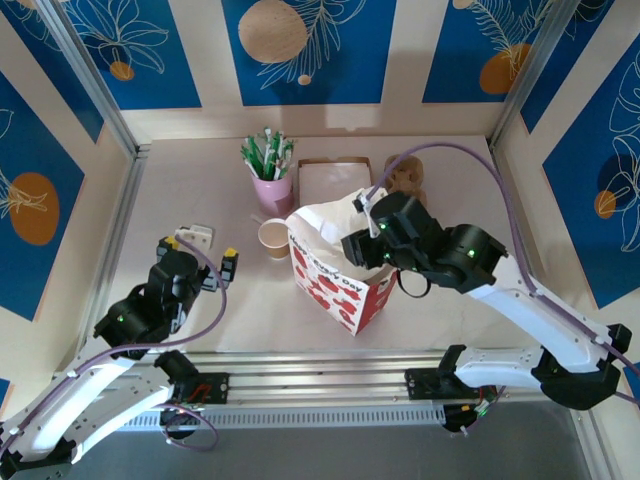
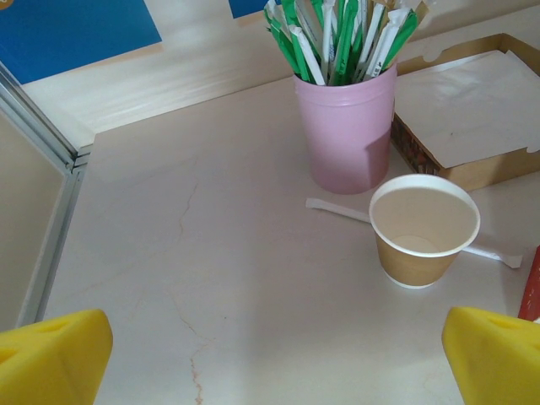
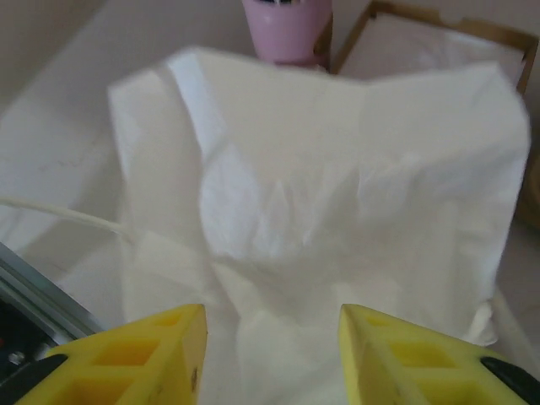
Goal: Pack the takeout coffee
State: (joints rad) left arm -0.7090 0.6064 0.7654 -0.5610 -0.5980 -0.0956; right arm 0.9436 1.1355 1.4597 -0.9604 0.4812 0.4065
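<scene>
My left gripper (image 2: 278, 350) was wide open and empty. The takeout coffee cup (image 2: 422, 224) stood upright and lidless, ahead and to its right, nearer it than my right gripper (image 3: 268, 354), whose jaws hung partly apart over the white bag (image 3: 337, 169).

I'm reading red lettering on the bag (image 1: 335, 280) at frame centre; only "Day" is coming through clearly.

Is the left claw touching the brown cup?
Apart. The left wrist view shows bare table between the open left gripper's yellow fingers and the cup.
</scene>
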